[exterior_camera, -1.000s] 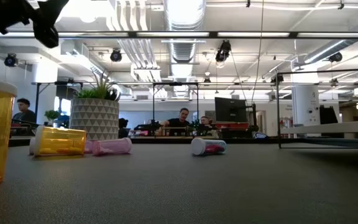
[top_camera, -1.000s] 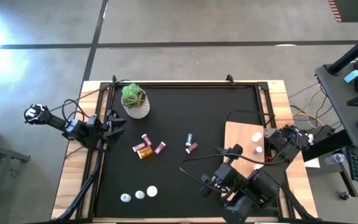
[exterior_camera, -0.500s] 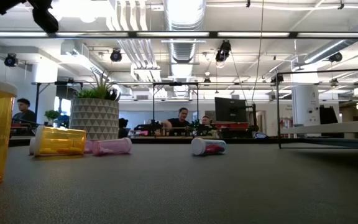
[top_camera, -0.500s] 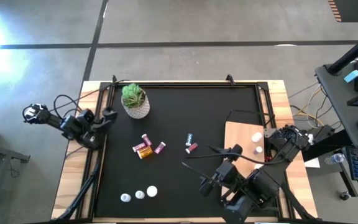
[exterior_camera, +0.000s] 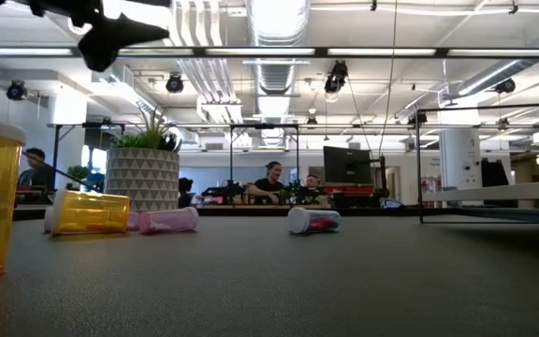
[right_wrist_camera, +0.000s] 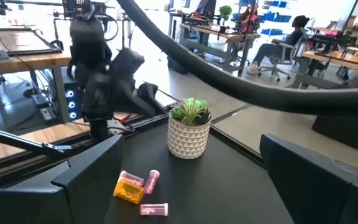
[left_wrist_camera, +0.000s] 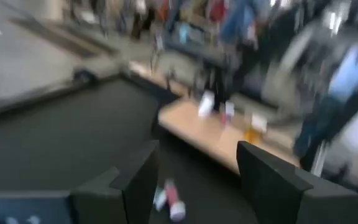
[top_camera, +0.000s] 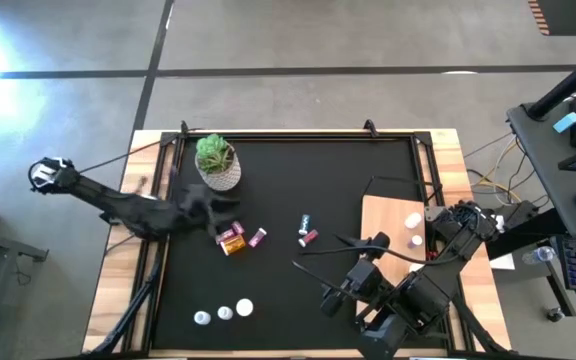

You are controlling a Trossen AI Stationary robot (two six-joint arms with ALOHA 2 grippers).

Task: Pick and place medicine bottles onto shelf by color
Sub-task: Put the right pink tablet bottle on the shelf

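Note:
An amber bottle and three pink bottles lie on their sides on the black mat, below the potted plant. A teal-banded bottle and a pink one lie nearer the middle. Three white-capped bottles stand near the front edge. The pale wooden shelf at the right carries three white-capped bottles. My left gripper is open and empty, above the mat just left of the amber and pink bottles; it also shows in the left wrist view. My right gripper is open and empty, front right.
A potted green plant stands at the mat's far left, close behind my left gripper. Cables run over the shelf to the right arm. The wooden table rim frames the mat. People sit in the room beyond the table.
My left arm first drew back a little toward the table's left edge, then swung fast toward the right, out over the mat to the amber and pink bottles. The bottles and my right arm have stayed where they were.

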